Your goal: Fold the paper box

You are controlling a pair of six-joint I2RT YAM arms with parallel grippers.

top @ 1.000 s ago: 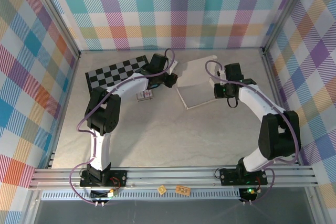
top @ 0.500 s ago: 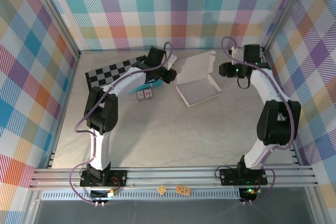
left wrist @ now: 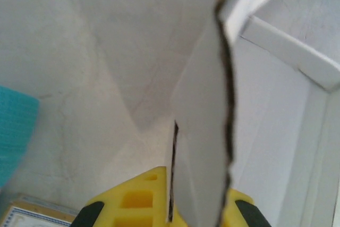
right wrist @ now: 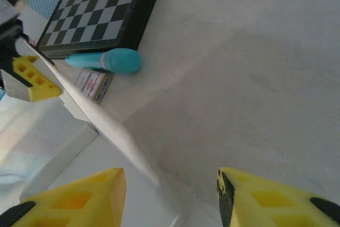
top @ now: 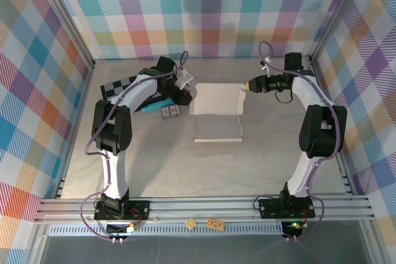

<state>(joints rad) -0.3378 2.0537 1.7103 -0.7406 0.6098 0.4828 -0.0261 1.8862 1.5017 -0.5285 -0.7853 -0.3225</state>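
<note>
The white paper box (top: 216,129) lies open in the middle of the table, its lid (top: 216,99) raised along the far side. My left gripper (top: 187,93) is shut on the lid's left end. In the left wrist view the thin card (left wrist: 204,131) runs up out of the closed left gripper (left wrist: 186,200). My right gripper (top: 248,85) hovers open at the lid's right end, not gripping it. The right wrist view has the lid's edge (right wrist: 106,123) slanting past the left finger of the open right gripper (right wrist: 170,184), with the lid's corner between its fingers.
A black-and-grey checkerboard (top: 120,86) lies at the back left, partly under the left arm. A teal marker (top: 151,106) and a small printed card (top: 169,112) lie just left of the box. Metal posts and plaid walls ring the table.
The right gripper let go of the box, opened and rose. The left gripper pulled the box leftward and turned it square, and the lid now stands up.
</note>
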